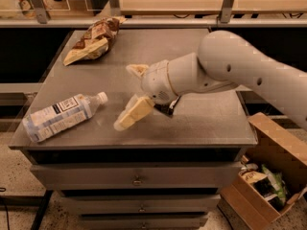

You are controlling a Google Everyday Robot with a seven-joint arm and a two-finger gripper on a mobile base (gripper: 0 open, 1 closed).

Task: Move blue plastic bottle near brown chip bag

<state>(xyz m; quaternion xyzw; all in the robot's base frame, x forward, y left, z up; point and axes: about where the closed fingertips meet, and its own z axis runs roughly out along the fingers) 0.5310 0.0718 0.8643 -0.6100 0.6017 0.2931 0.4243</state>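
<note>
Gray cabinet top [211, 126] w/ drawers below: blue plastic bottle [62, 115] lies on its side at front-L corner, cap pointing twd centre, and brown chip bag [93, 42] sits at back-L, well apart from the bottle. Gripper [134, 92] hangs over mid-table just R of the cap, fingers spread, nothing btwn them. Black wrapper [168, 110] partly hidden under arm; cardboard box [276, 143] on floor at R.

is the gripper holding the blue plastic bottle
No, the blue plastic bottle lies on its side on the table, apart from the gripper, which hovers open beside its cap.
</note>
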